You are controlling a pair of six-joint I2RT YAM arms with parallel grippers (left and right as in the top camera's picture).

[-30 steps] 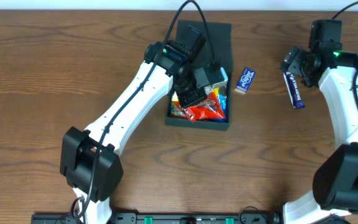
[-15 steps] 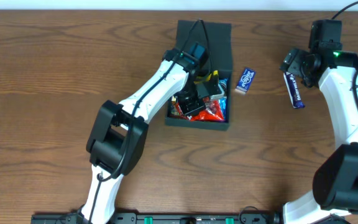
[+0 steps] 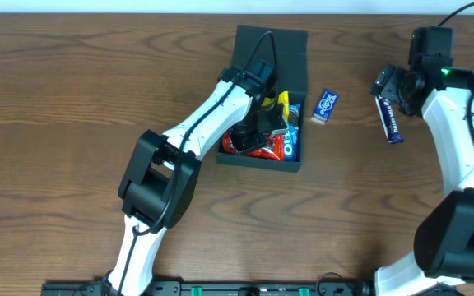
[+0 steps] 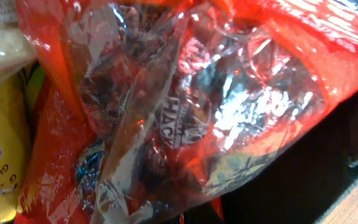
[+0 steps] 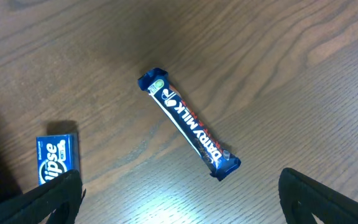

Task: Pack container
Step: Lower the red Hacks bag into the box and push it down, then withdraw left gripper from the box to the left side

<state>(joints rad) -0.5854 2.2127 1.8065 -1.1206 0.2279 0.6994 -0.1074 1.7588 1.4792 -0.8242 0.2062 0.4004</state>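
Note:
The dark teal container (image 3: 257,165) stands at the table's back middle, its flap lid (image 3: 252,45) open and lying flat behind it. It holds a red clear-windowed snack packet (image 3: 276,150), a yellow packet (image 3: 285,102) and a blue packet (image 3: 291,140). My left gripper (image 3: 256,131) is down inside the container on the red packet. The red packet (image 4: 185,106) fills the left wrist view and the fingers are hidden there. My right gripper (image 5: 179,199) is open and empty above the table, near a blue Dairy Milk bar (image 5: 188,124).
A small blue gum pack (image 3: 326,106) lies on the wood just right of the container; it also shows in the right wrist view (image 5: 56,158). The Dairy Milk bar (image 3: 390,120) lies at the far right. The container's dark inner wall (image 4: 303,180) shows beside the red packet.
My left arm swung its elbow inward and the gripper sank lower inside the container, onto the red packet. The right arm has not moved.

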